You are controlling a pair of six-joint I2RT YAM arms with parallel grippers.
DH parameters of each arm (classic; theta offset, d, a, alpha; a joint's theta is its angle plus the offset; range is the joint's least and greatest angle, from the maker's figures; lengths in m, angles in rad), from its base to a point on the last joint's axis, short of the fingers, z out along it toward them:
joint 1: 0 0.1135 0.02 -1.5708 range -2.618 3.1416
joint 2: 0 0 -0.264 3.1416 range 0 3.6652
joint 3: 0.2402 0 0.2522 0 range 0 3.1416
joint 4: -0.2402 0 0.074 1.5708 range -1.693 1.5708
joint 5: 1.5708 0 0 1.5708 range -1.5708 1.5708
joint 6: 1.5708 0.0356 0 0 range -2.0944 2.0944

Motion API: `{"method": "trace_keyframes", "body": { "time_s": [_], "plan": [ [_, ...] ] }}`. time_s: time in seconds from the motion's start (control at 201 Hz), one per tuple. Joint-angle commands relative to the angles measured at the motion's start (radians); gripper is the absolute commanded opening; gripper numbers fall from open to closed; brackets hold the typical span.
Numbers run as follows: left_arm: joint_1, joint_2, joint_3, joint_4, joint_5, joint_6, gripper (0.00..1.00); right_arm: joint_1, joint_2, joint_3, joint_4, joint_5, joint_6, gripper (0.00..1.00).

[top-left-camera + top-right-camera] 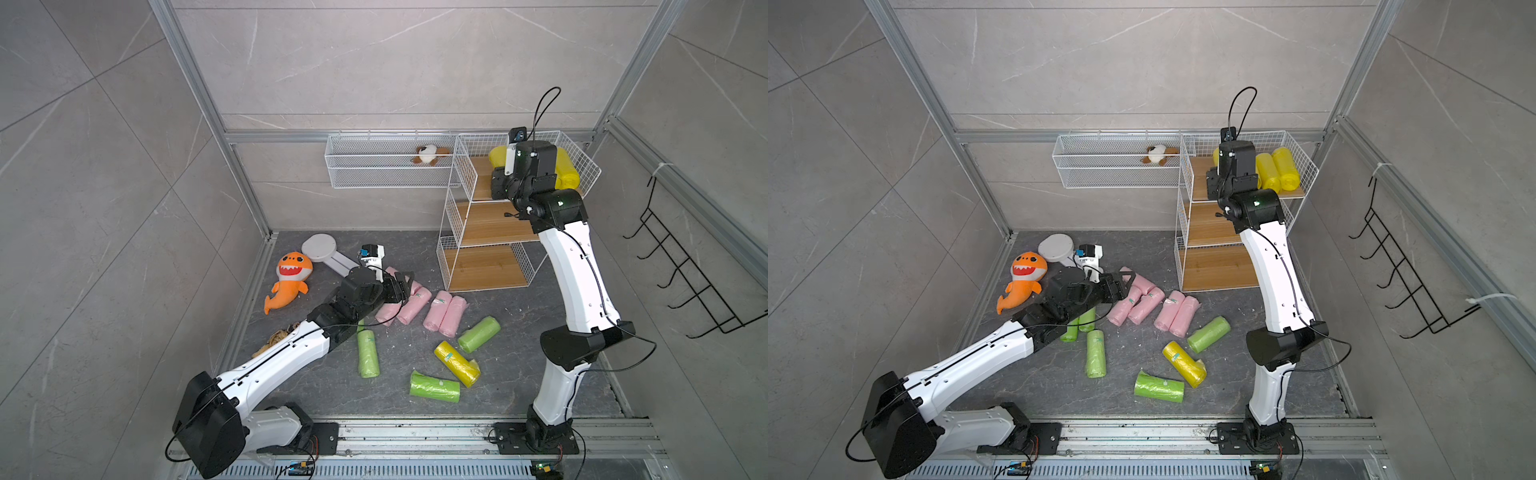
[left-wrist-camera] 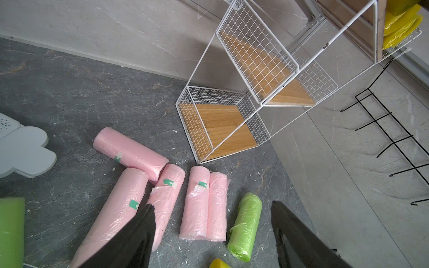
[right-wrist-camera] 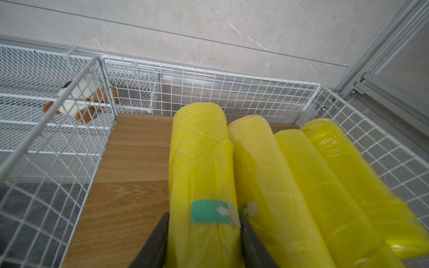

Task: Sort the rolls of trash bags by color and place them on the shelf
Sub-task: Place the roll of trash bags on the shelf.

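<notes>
My right gripper (image 3: pixel 203 215) is shut on a yellow roll (image 3: pixel 199 150) that lies on the top board (image 3: pixel 130 162) of the white wire shelf (image 1: pixel 486 266). Three more yellow rolls (image 3: pixel 325 185) lie beside it, against the mesh wall. On the floor, my left gripper (image 2: pixel 212 204) hangs open and empty over several pink rolls (image 2: pixel 130 153) (image 1: pixel 409 305), which lie close together left of the shelf. Green rolls (image 1: pixel 478 334) and one yellow roll (image 1: pixel 457 363) are scattered nearer the front. Two more green rolls (image 1: pixel 1077 324) show partly under the left arm. The two lower shelf tiers are bare.
An orange shark plush (image 1: pixel 289 278) and a white round-headed object (image 1: pixel 320 247) lie at the back left of the floor. A long white wire basket (image 1: pixel 386 162) on the back wall holds a small plush (image 1: pixel 430 154). A black hook rack (image 1: pixel 685 270) hangs on the right wall.
</notes>
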Motion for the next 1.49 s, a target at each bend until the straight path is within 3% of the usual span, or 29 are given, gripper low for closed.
{"method": "trace_keyframes", "body": {
  "time_s": [0.0,0.692,1.065,1.488],
  "plan": [
    [0.001,-0.018,0.004,0.016,0.007,-0.002,0.81,-0.006,0.016,0.052,-0.008,0.039,-0.027,0.41],
    [0.002,-0.028,-0.007,0.016,0.008,-0.004,0.81,-0.014,0.052,0.128,-0.058,0.017,-0.04,0.53],
    [0.002,-0.004,-0.006,0.016,0.017,-0.003,0.82,-0.013,-0.018,0.149,-0.102,-0.096,-0.006,0.59],
    [-0.029,0.078,-0.022,-0.045,0.051,0.057,0.81,0.076,-0.276,-0.157,-0.077,-0.189,0.023,0.65]
  ]
}}
